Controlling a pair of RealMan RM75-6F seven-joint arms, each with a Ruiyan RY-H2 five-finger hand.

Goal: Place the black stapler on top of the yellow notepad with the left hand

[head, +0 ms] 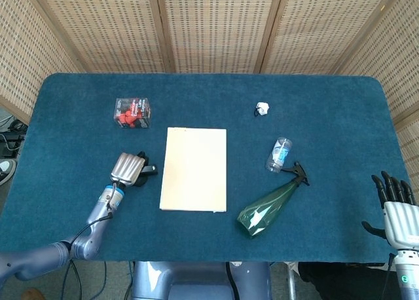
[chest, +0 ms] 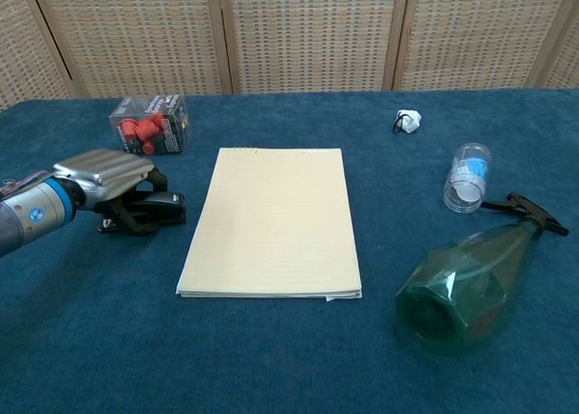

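Note:
The black stapler (chest: 161,208) sits low at the blue table, just left of the yellow notepad (chest: 271,220). My left hand (chest: 107,177) covers it from above, fingers curled around its body and gripping it. In the head view the left hand (head: 128,168) hides most of the stapler (head: 148,169), and only its front end pokes out toward the notepad (head: 194,169). I cannot tell whether the stapler touches the cloth. My right hand (head: 395,206) hangs off the table's front right corner with its fingers spread and nothing in it.
A clear box of red items (chest: 150,123) stands behind the left hand. Right of the notepad lie a green spray bottle (chest: 466,283) and a clear plastic bottle (chest: 467,176). A small white object (chest: 406,120) sits far back. Wicker screens close off the rear.

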